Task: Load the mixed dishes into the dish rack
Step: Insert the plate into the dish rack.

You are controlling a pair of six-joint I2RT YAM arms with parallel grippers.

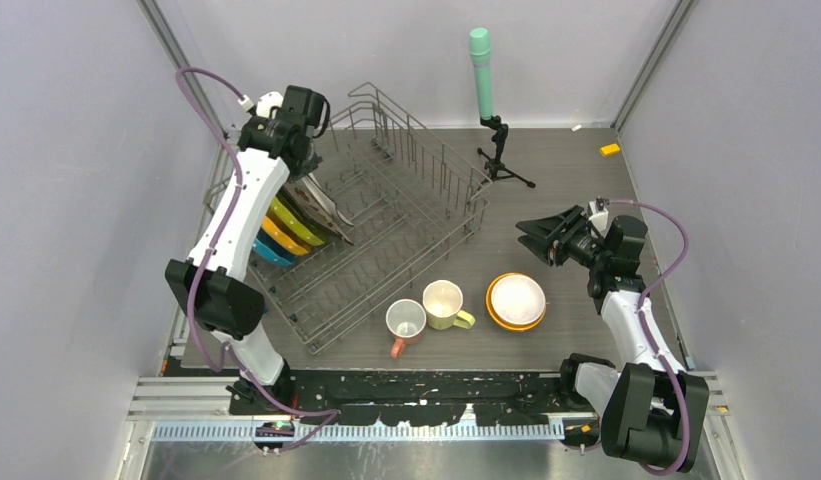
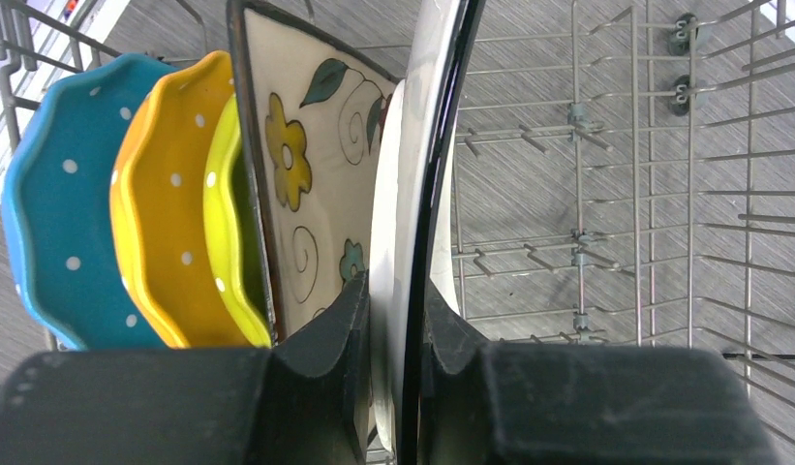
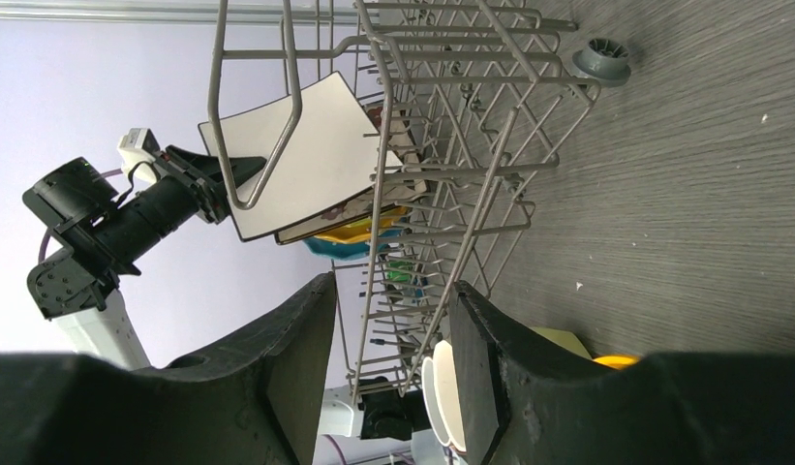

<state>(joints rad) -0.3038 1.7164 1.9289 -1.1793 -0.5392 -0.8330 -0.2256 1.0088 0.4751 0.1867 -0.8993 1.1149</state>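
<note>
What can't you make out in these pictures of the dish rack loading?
- Left wrist view: the white square plate is edge-on, its lower edge behind the left fingers, so its seating in the dish rack is unclear.
- Top view: the left arm covers most of the racked plates.
- Top view: the white bowl hides the inside of the orange bowl.

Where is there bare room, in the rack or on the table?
In the dish rack, the middle and right tine rows are bare, right of the square plate held by the left gripper. Bare tabletop lies between rack, tripod and right gripper. Crowded: the rack's left end, packed with plates, and the near edge with mugs and stacked bowls.
</note>
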